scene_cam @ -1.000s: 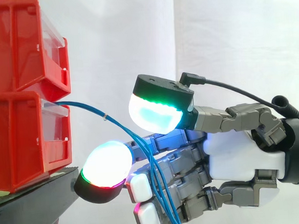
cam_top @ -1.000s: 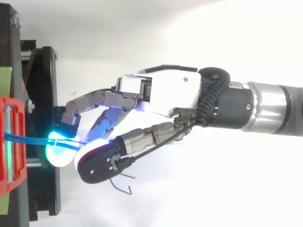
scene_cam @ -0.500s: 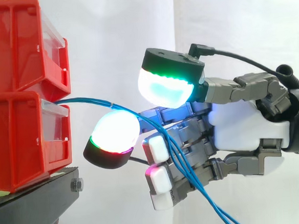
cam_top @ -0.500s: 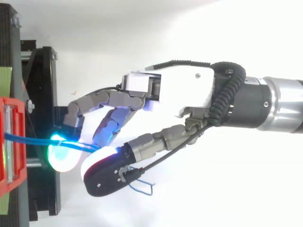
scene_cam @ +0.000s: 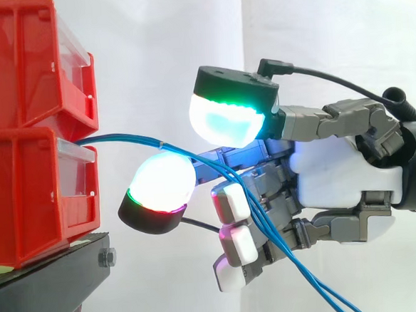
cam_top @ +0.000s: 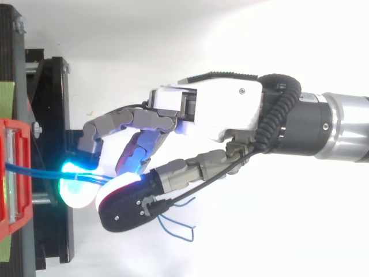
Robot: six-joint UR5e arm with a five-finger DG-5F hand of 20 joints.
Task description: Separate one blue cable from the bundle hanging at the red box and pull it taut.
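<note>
- One hand [scene_cam: 338, 182] reaches in from the right in the side view, its fingers curled round a bundle of blue cables [scene_cam: 302, 274].
- Two large glowing pads [scene_cam: 227, 119] stand apart from each other: the upper one is cyan and green, the lower one white with a red and green rim. The cables pass through the gap between them.
- Three smaller white-tipped fingers [scene_cam: 232, 201] curl below, and the cables cross in front of them.
- Several strands run close together from the hand down to the lower right edge of the side view.
- Towards the left, the bundle runs in a shallow arc, almost level, into the front of the lower red bin [scene_cam: 25, 197].
- From above, the cables leave the bin and meet the hand [cam_top: 213, 109] at the cyan pad. Their loose ends [cam_top: 176, 225] curl just beside the black-backed pad.
- An upper red bin [scene_cam: 16, 62] sits stacked on the lower one.
- Both bins rest on a black stand [scene_cam: 45, 281].
- Behind everything hangs a white curtain [scene_cam: 328, 33].
</note>
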